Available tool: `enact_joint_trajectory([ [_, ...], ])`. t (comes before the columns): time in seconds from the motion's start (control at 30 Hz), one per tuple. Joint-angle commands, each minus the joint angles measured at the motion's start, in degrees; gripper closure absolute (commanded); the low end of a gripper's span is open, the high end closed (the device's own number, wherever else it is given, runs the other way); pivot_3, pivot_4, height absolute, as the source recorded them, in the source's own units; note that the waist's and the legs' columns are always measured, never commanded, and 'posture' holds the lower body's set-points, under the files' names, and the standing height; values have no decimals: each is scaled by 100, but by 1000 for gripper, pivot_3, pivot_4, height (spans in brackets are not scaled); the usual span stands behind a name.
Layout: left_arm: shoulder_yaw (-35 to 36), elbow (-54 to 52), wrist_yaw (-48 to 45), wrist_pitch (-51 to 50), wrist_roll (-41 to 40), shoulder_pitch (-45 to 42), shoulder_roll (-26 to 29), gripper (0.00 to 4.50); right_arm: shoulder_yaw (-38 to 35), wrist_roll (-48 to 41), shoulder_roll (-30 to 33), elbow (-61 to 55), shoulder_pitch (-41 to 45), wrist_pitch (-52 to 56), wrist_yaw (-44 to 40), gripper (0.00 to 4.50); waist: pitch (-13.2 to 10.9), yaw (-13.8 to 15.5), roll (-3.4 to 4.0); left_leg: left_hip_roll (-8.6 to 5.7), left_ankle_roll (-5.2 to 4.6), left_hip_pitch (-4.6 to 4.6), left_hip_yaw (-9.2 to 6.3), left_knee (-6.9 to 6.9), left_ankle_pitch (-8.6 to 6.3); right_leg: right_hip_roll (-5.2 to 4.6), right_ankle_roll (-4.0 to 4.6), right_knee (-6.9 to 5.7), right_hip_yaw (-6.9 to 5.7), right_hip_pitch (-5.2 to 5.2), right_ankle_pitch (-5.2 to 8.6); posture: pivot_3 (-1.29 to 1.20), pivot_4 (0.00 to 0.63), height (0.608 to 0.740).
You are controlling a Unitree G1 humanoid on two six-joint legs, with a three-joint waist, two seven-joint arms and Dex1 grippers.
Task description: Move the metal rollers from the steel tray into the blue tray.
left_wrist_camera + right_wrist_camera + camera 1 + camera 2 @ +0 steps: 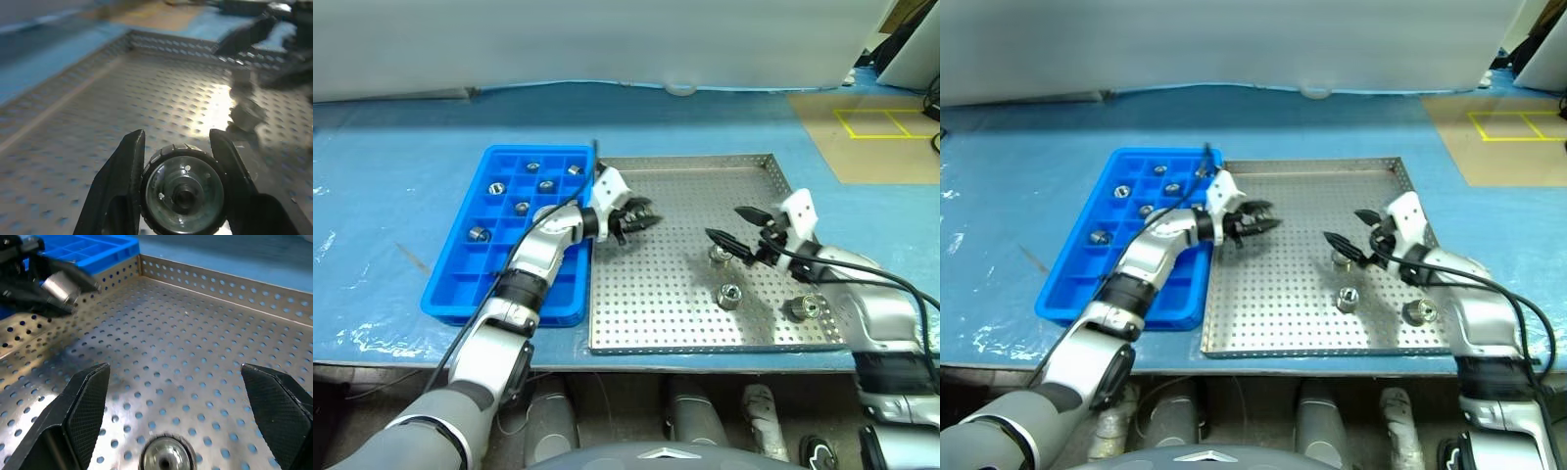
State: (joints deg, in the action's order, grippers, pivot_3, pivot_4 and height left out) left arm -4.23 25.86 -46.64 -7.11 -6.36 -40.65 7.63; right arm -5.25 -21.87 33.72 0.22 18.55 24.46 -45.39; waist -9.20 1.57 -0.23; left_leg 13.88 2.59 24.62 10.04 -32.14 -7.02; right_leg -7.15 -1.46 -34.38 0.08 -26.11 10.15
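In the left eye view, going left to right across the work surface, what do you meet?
Blue tray → left end effector, shut on a metal roller → right end effector, open over the steel tray → roller near the steel tray's right front corner.

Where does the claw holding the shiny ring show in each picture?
Left eye: left gripper over the steel tray's edge by the blue tray.
Right eye: left gripper likewise.
Left wrist: its own fingers, clamping a metal roller.
Right wrist: left gripper beside the blue tray.
Shared landmark: the steel tray.
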Motion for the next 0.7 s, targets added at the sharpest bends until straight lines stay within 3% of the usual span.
enact_joint_trajectory([
  [0.03, 448, -1376, 1288, -145, 42, 611, -121, 2781, 370, 165, -215, 621, 648, -393, -388, 0, -1, 58, -1, 1, -1, 1, 0, -1, -1, 1, 0, 1, 0, 0, 0, 65, 150, 740],
  [0.3, 840, -3948, 3445, -450, 682, 2087, -365, 2781, 1039, 637, -932, 2600, 2067, -1233, -1192, 0, -2, 462, -2, 11, -3, 43, -13, -10, 0, -1, 4, 1, -28, -17, -1, 296, 150, 740],
  [0.7, 1053, -5974, 4450, -1316, 1259, 4113, -352, 2781, 1271, 1072, -1560, 4011, 2731, -1991, -1770, 0, -2, 948, -3, 13, 1, 54, -47, -9, -1, -2, 5, 4, -55, -9, 2, 429, 150, 740],
])
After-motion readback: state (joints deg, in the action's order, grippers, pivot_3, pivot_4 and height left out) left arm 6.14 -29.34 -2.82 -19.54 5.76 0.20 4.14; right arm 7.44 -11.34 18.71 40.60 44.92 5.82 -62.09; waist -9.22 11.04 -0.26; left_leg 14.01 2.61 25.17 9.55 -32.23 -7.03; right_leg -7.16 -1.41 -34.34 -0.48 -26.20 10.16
